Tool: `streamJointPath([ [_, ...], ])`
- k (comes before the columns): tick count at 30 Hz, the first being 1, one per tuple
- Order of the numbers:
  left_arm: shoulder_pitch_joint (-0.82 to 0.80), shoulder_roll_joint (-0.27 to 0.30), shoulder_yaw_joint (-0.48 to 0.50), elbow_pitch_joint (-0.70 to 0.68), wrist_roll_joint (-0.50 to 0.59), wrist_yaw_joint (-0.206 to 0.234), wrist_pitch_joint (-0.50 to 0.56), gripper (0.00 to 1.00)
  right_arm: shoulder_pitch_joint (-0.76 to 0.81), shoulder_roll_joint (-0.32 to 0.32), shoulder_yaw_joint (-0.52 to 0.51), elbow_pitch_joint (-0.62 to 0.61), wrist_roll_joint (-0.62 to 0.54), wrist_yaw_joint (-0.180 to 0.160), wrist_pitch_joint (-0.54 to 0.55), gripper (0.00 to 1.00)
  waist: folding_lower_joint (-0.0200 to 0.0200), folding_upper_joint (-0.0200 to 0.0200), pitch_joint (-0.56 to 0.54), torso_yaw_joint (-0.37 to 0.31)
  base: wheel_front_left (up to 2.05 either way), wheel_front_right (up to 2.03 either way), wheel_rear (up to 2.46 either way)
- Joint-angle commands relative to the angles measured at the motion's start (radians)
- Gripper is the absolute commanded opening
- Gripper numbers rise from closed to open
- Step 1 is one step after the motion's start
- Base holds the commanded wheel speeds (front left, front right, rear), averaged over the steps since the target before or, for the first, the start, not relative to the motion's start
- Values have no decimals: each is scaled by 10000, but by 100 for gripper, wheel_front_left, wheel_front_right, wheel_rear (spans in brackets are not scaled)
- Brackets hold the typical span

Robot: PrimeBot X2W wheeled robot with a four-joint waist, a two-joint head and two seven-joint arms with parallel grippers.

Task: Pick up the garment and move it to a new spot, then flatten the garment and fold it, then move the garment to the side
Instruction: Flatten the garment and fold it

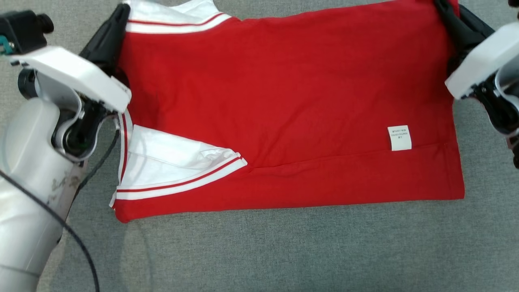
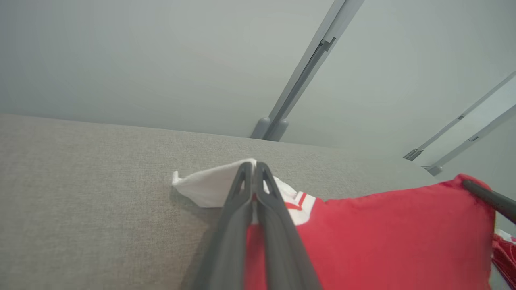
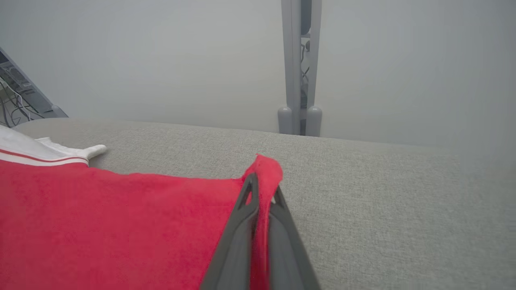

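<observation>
Head view: pincers (image 1: 123,14) (image 1: 445,11) tight on garment (image 1: 284,101)

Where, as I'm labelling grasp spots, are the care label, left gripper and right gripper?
care label (image 1: 399,138), head view, white tag's middle.
left gripper (image 2: 254,166), left wrist view, between fingertips pinching white sleeve of red shirt (image 2: 383,233).
right gripper (image 3: 264,186), right wrist view, between fingertips pinching that shirt's red corner.
</observation>
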Motion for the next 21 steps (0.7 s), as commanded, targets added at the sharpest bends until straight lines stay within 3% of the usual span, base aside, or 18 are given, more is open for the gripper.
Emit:
streamJointPath([
  [1, 354, 227, -22, -374, -185, -5, -114, 0, 296, -255, 165, -294, 56, -6, -279, 0, 0, 0, 7, 4, 0, 0, 0],
  [6, 1971, 984, -34, -2185, -814, -7, -590, 0, 1409, -1134, 744, -1688, 150, -6, -1167, 0, 0, 0, -14, -42, 0, 0, 0],
  [12, 3923, 1787, 211, -3583, -1055, 190, -1238, 0, 3031, -1649, 601, -2638, 419, -6, -1693, 0, 0, 0, -82, -67, 0, 0, 0],
  [21, 5605, 2102, 375, -4711, -1411, 589, -1520, 0, 4972, -1330, -657, -3161, 555, -6, -1946, 0, 0, 0, -243, -127, 0, 0, 0],
])
